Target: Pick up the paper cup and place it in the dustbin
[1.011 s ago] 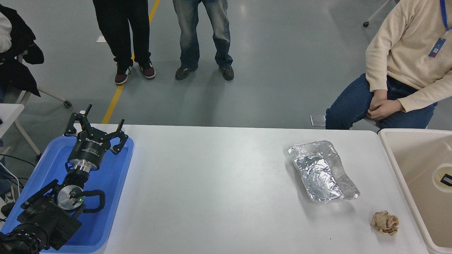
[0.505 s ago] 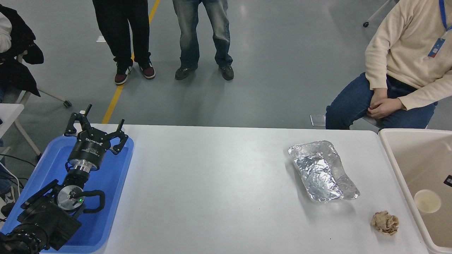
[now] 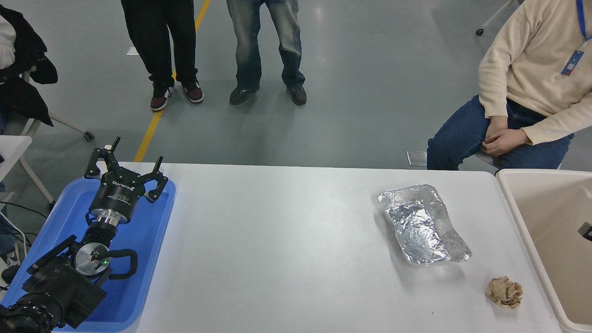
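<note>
The dustbin [image 3: 519, 227], a large beige bin, stands against the table's right end, and its inside shows only bare wall. No paper cup is in view. A small black piece of my right gripper [image 3: 587, 230] pokes in at the picture's right edge above the bin's inside; the rest of that arm is out of frame. My left gripper [image 3: 126, 167] is parked open over the blue tray [image 3: 152, 240] at the lower left, holding nothing.
A crumpled silver foil tray [image 3: 423, 224] lies right of the table's middle. A tan paper ball [image 3: 504, 292] sits near the front right, close to the bin. One person sits at the far right; two stand beyond the table.
The paper cup, under the right gripper inside the bin 1 s ago and loose lower in the bin 0.5 s ago, has dropped out of sight. The right gripper has risen slightly.
</note>
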Available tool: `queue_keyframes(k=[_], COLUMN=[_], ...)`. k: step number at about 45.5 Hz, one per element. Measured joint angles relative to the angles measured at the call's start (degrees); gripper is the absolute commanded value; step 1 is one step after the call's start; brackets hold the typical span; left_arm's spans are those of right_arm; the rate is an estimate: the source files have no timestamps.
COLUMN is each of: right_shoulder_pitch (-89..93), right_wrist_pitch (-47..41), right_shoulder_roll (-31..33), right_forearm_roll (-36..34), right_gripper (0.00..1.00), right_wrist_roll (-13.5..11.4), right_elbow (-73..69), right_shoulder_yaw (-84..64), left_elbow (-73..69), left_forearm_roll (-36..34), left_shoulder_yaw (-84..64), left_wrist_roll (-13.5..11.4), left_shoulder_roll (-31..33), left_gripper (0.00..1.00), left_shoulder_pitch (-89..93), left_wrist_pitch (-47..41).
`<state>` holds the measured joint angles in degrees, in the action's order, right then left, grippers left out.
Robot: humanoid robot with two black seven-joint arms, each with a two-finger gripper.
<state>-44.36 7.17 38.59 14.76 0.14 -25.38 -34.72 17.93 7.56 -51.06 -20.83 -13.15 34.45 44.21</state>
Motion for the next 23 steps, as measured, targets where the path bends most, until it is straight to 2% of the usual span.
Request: queue_keyframes(k=[11, 23], right_shoulder_pitch=[-8.0, -23.5], right_wrist_pitch=[-0.4, -2.6], right_shoulder_roll=[5.8, 10.3], right_forearm_roll=[1.6, 2.4], right_gripper=[1.00, 1.00], right_wrist_roll=[0.0, 0.1], right_elbow=[-12.8, -28.1], right_shoulder_yaw=[-3.1, -14.9], left_elbow=[0.0, 0.0], left_forearm_roll=[0.0, 0.0], left_shoulder_yaw=[0.0, 0.0], left_wrist_roll=[0.0, 0.1], left_shoulder_roll=[0.0, 0.1], left_gripper=[1.00, 1.00], left_shoulder_pitch=[0.0, 0.0], left_wrist_pitch=[0.0, 0.0])
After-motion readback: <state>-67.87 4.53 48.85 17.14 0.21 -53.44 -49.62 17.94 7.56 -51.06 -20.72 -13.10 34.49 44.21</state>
